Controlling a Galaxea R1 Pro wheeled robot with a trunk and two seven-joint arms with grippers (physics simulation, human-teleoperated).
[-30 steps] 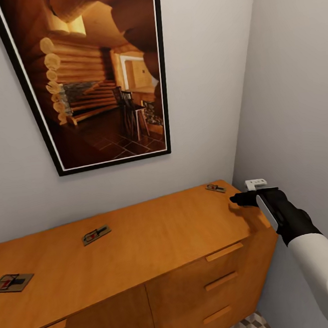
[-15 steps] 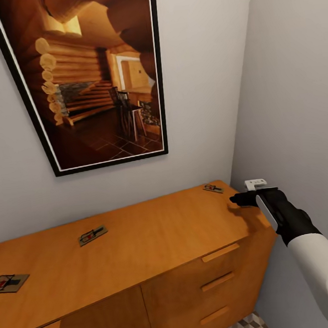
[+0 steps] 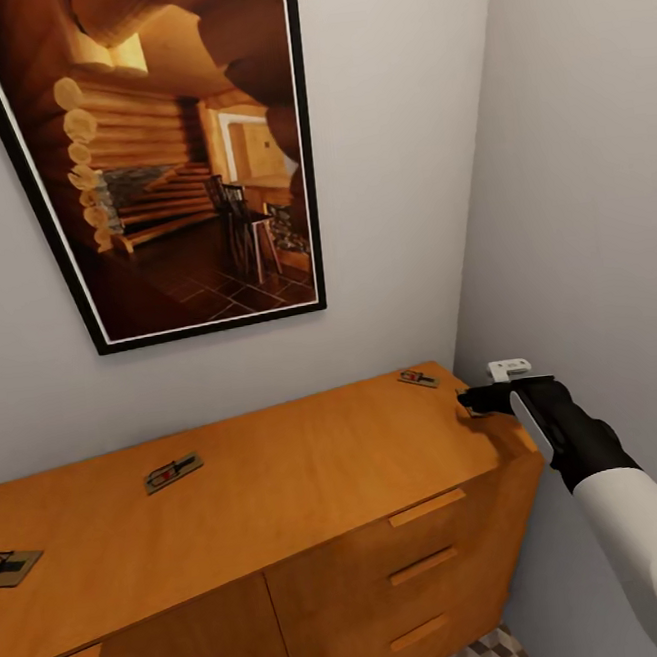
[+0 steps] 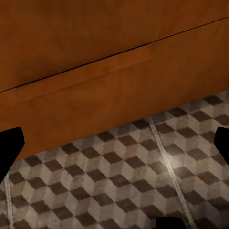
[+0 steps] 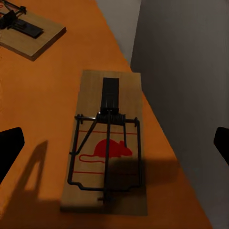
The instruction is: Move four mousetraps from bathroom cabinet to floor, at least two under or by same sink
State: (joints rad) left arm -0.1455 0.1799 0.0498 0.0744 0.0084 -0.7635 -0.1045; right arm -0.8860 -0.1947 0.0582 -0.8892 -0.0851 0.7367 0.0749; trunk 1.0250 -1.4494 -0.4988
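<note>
Pale grey walls meet in a corner behind the smooth orange-brown cabinet (image 3: 282, 474), under a black-framed picture (image 3: 151, 155). We see our right gripper (image 3: 473, 400) hovering at the top's right end, jaws spread wide; a flat wooden mousetrap (image 5: 107, 143) with wire spring lies between them. Another mousetrap (image 5: 28, 31) lies near. Our left gripper (image 4: 114, 143), jaws apart, faces cube-patterned tiles (image 4: 133, 181).

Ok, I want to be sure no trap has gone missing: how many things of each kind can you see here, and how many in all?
Mousetraps: 4
Cabinet: 1
Framed picture: 1
Total: 6
</note>
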